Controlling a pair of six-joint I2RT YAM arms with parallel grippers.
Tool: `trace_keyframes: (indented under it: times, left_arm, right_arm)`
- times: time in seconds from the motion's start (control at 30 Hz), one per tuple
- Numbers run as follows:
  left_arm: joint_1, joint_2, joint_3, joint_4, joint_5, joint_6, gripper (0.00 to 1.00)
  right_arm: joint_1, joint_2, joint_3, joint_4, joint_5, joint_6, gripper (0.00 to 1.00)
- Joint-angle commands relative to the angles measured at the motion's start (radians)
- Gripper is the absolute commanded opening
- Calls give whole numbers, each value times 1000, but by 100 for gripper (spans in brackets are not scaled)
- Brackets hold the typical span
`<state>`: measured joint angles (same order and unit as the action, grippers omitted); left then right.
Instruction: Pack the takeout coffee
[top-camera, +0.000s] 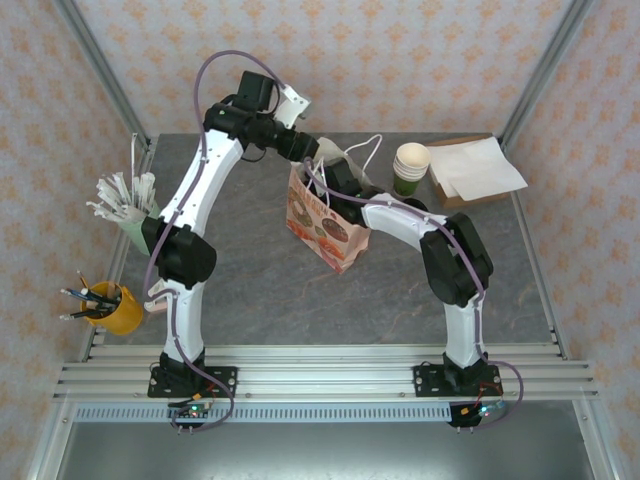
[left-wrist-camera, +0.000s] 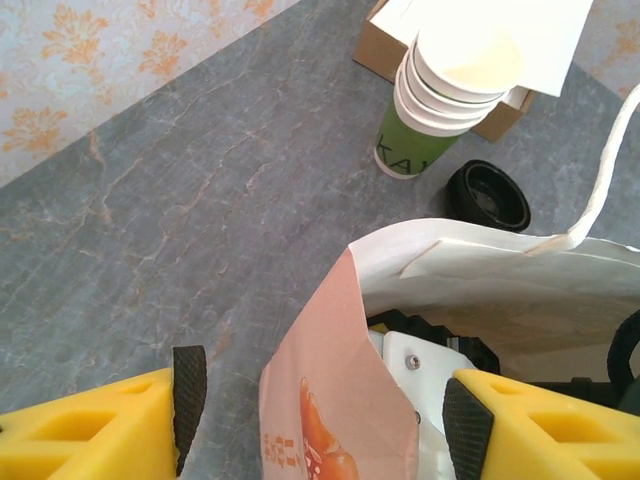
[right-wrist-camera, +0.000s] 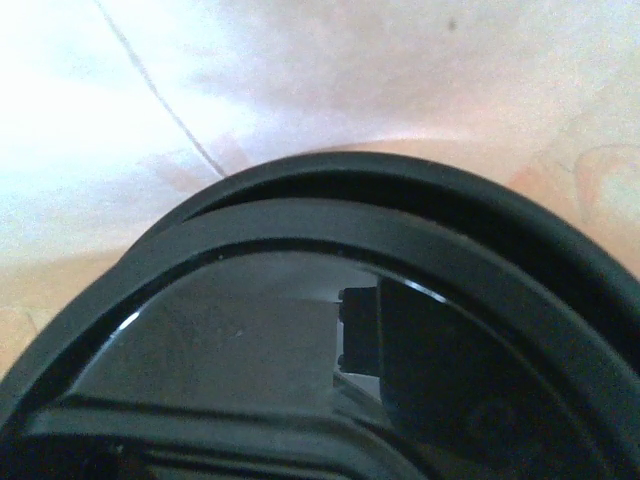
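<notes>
From above: grey marbled table (top-camera: 260, 290), shut in by cream wallpaper (top-camera: 400, 60) with orange sprigs and by metal rails. Printed paper bag (top-camera: 322, 228) standing mid-table. Left gripper (top-camera: 308, 155) at the bag's top edge; right arm (top-camera: 400, 215) reaching down into its mouth. Stack of green cups (top-camera: 411, 165) and cardboard box (top-camera: 452, 196) of napkins at the far right.

From the left wrist: same grey stone-look surface. Left gripper spread wide, straddling the bag's pink side wall, one pad outside and one inside. Loose black lid (left-wrist-camera: 488, 195) lying on the table, just beside the cup stack.

From the right wrist: takeout coffee (right-wrist-camera: 330, 300) very close, inside the bag. Round black lid, glossy, with a raised rim, against the pale pinkish paper; cup below hidden. Right gripper: spread or pinching, cannot tell.
</notes>
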<state>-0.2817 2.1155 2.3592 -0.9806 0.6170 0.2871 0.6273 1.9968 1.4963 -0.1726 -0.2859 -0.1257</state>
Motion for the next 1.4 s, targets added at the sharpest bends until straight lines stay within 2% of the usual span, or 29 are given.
trace_keyframes:
  times: [0.0, 0.13, 0.23, 0.37, 0.53, 0.67, 0.8, 1.03, 1.13, 1.23, 1.37]
  left_arm:
    - [-34, 6, 8, -39, -42, 35, 67]
    - [-34, 1, -27, -55, -72, 44, 64]
    - [-34, 4, -30, -76, -98, 51, 56]
    - [-31, -19, -56, -63, -122, 32, 23]
    - [-26, -49, -99, -15, -106, -8, 0]
    - [-27, -74, -131, -4, -89, -31, 0]
    - [-32, -153, -254, 75, -47, -95, 0]
    - [-88, -367, -591, 380, -126, -203, 0]
    - [-99, -418, -695, 499, -96, -253, 0]
    - [-101, -426, -710, 481, -39, -283, 0]
    - [-108, -508, -798, 463, -53, -298, 0]
  right_arm:
    - [2, 31, 45, 12, 2, -15, 44]
    - [2, 27, 38, 10, 8, -15, 44]
    - [2, 25, 38, 0, 10, -15, 44]
    - [2, 20, 36, -10, 19, -5, 45]
    - [0, 24, 37, -11, 29, 17, 45]
    - [-11, 7, 27, -2, 45, 73, 45]
    - [-14, -42, -23, 3, 38, 84, 44]
    - [-14, -122, -87, -3, 15, 110, 44]
    - [-14, -124, -125, 70, 9, 127, 44]
    - [-13, -90, -111, 78, -10, 132, 44]
    - [-14, -107, -149, 86, 2, 112, 44]
